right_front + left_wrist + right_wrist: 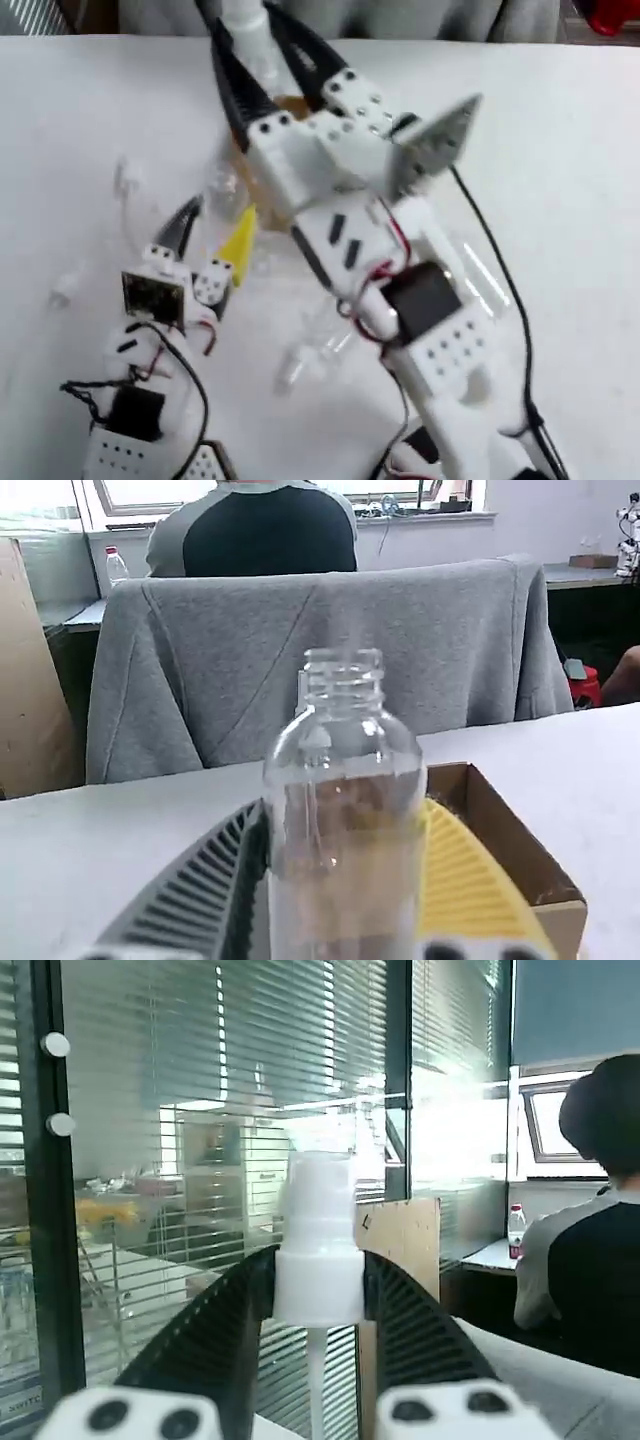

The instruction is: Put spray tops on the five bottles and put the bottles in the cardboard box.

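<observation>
An upright clear bottle (pixel 340 780) with a bare threaded neck stands between a grey and a yellow finger, my left gripper (pixel 342 832) shut on its body. From above, that bottle (pixel 226 188) and the left gripper (pixel 213 222) sit left of centre on the table. My right gripper (pixel 318 1282) is shut on a white spray top (pixel 318 1250) whose thin tube hangs down. The right gripper (pixel 246 40) is raised high at the far middle of the table, over the cardboard box (pixel 292 104). The open box (pixel 505 832) lies just behind the held bottle.
Several clear bottles and parts lie on the white table: one at the far left (pixel 125 180), a piece near the left edge (pixel 64 291), one at the front middle (pixel 305 358), another beside the right arm (pixel 482 280). A grey-draped chair (pixel 300 650) stands behind the table.
</observation>
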`<state>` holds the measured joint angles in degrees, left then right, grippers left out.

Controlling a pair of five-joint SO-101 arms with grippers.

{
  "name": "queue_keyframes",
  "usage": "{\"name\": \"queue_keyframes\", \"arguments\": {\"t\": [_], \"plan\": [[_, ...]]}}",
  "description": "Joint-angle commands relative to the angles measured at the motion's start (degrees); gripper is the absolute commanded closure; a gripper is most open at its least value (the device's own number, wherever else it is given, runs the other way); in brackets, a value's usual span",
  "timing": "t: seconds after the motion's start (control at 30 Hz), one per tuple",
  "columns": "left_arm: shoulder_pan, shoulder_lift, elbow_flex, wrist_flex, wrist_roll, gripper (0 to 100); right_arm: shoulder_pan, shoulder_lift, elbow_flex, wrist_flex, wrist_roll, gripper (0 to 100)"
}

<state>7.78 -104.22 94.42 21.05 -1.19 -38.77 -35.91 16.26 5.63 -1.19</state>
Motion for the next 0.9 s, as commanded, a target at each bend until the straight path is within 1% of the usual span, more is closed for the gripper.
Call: {"name": "queue_keyframes", "arguments": {"t": [0.0,0.27,0.43,0.6,0.87], "plan": [[0.66,-0.31,-0.53,-2.46,-0.88,95,-0.31,3.03,-3.08,-3.91,0.26,98.3],[0.31,-0.31,-0.44,-2.46,-0.88,95,1.27,12.7,-3.16,-12.0,0.26,98.3],[0.57,-0.31,1.23,-2.99,-1.05,95,1.27,13.14,-3.16,-12.26,0.26,98.4],[0.31,-0.31,0.97,-2.99,-1.05,95,-0.31,12.18,-2.64,-12.09,0.26,98.4],[0.22,-0.31,0.97,-2.99,-1.05,95,-0.4,12.18,-1.85,-11.38,0.26,98.4]]}}
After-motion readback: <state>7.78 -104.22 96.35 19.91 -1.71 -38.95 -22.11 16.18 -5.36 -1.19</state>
